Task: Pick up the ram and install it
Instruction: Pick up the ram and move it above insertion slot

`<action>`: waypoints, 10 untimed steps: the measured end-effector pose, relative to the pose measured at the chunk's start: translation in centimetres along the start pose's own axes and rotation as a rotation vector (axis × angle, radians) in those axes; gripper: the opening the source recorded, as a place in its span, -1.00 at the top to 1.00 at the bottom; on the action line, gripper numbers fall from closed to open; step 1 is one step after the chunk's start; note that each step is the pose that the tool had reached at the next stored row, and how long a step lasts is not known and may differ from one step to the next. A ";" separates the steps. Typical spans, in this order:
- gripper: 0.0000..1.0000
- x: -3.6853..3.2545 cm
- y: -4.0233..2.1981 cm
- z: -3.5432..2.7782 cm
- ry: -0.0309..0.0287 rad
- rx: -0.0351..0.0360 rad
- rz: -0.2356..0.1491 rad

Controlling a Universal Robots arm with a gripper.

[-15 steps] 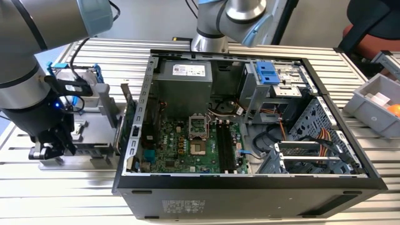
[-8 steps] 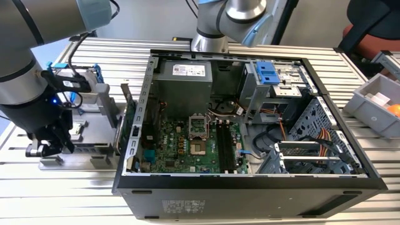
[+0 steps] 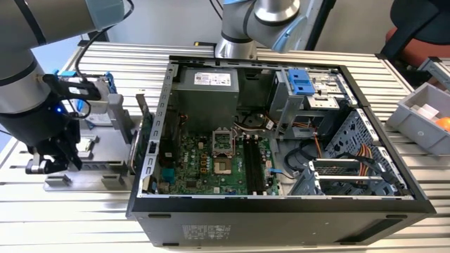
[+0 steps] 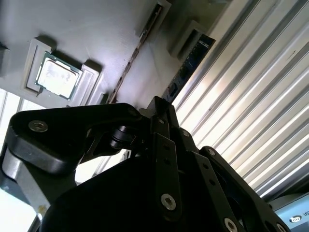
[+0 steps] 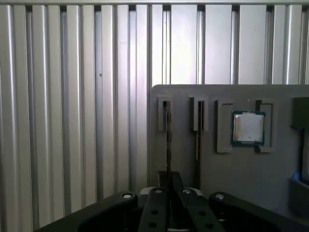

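The ram (image 5: pixel 168 126) is a thin dark stick held on edge in my gripper above the grey fixture plate (image 5: pixel 183 164), clear of the slot nearest the plate's edge. In the second wrist view the ram (image 4: pixel 187 62) shows dark blue, running up from my fingertips. My gripper (image 5: pixel 168 180) sits low over the near end of the stick, its black fingers (image 5: pixel 161 193) drawn close together on it. In the exterior view my gripper (image 3: pixel 49 164) hangs over this fixture (image 3: pixel 105 158), at the exterior view's left of the computer case (image 3: pixel 281 211). The motherboard's long black memory slots (image 3: pixel 250 163) lie inside the case.
A second thin stick (image 5: pixel 198 129) stands in the neighbouring slot, and a square silver processor (image 5: pixel 248 127) rests in a holder beyond it. Ribbed metal table (image 5: pixel 72 121) surrounds the fixture. A second arm's base (image 3: pixel 243 37) stands behind the case. A grey bin (image 3: pixel 425 118) sits at the exterior view's right.
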State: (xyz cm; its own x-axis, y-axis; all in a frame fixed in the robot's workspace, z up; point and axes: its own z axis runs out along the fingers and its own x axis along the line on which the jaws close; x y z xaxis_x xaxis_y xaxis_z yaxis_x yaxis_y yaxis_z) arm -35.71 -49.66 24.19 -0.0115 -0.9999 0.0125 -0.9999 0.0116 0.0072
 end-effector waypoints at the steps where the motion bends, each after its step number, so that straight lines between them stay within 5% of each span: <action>1: 1.00 0.00 0.00 -0.12 0.0001 -0.0001 0.000; 10: 1.00 0.02 0.01 -1.39 0.0001 -0.0001 0.000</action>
State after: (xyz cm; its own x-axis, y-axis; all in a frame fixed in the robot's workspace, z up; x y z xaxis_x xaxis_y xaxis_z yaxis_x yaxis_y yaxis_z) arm -35.71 -49.66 25.58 -0.0116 -0.9999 0.0126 -0.9999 0.0117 0.0073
